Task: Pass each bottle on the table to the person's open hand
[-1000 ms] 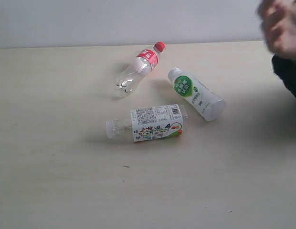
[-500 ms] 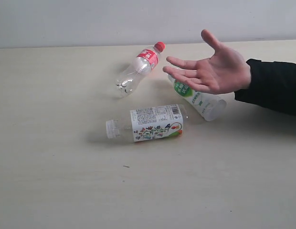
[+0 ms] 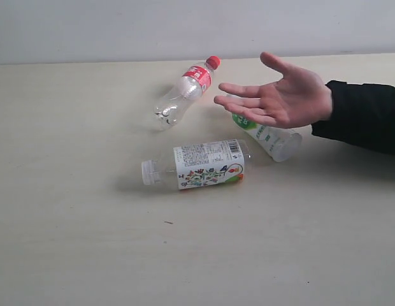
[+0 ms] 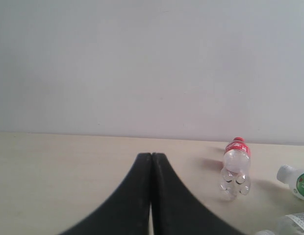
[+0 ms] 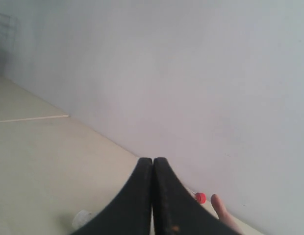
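- The person's open hand point(image 3: 283, 95) covered the cap end and most of the green label of the white bottle point(image 3: 276, 140). I could not tell whether hand and bottle touched.
- The left wrist view cut that white bottle off at the picture's edge and showed only a sliver of the floral-label bottle point(image 3: 201, 165).
- The right wrist view showed little beyond a red cap, one fingertip and a pale blurred cap beside my right jaws.
- My left jaws were clenched tight, tip against tip, grasping nothing; my right jaws were the same.
- Three bottles lay on their sides on the pale worktop point(image 3: 70, 217), near one another around its middle.
- The cola bottle point(image 3: 183, 94) was clear with a red cap and label, lying farthest back.
- The floral-label bottle was clear, its white label printed with colourful flowers.
- The hand was palm up with fingers spread, reaching in from the right on a black sleeve point(image 3: 366, 115).
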